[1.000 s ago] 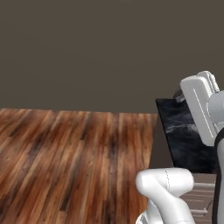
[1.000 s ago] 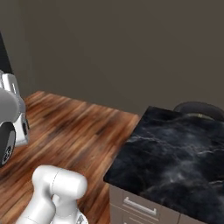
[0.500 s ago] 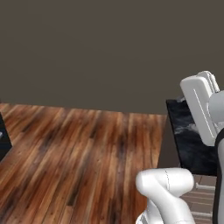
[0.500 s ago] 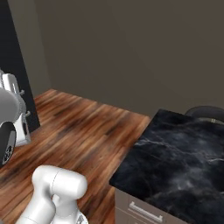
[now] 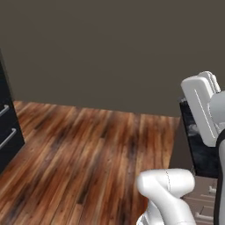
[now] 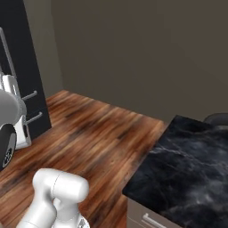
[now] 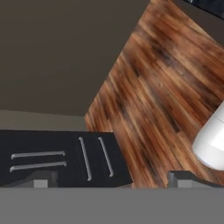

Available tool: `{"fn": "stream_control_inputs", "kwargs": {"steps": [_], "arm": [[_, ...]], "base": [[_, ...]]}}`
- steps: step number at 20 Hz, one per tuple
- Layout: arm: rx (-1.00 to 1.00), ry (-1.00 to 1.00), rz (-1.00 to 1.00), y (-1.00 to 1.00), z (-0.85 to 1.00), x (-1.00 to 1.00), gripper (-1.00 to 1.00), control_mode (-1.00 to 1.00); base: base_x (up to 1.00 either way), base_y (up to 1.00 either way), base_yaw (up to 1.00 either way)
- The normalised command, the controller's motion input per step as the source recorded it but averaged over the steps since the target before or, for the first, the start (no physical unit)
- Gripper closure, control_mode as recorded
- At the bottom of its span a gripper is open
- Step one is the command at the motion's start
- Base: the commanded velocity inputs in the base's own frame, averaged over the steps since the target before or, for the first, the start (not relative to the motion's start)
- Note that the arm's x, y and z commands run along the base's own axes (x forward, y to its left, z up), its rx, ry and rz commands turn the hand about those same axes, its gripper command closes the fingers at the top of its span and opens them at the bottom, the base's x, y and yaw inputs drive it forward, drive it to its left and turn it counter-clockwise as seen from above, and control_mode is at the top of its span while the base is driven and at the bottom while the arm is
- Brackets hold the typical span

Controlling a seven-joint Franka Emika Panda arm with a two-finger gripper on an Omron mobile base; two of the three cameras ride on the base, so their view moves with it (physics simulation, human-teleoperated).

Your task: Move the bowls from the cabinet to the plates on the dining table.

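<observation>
the hand [image 7: 111,181] is open and empty, its two dark fingertips spread wide over the wood floor [image 5: 88,158], so the risk i judge from here is the arm's raised white links clipping the near corner of the one black marble desk [image 6: 187,173] if the base turns. farther left stands one tall dark unit [image 6: 20,67] with bar handles; i count four handles in the hand view, and neither bowls nor plates can be made out, so their place can't be told.
</observation>
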Motion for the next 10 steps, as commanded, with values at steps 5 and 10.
{"fn": "stream_control_inputs", "kwargs": {"steps": [5,10], "arm": [[0.0,0.0,0.0,0.0,0.0,0.0,-1.0,1.0],[0.0,0.0,0.0,0.0,0.0,0.0,-1.0,1.0]], "base": [[-0.05,0.4,0.15],[-0.05,0.4,0.15]]}}
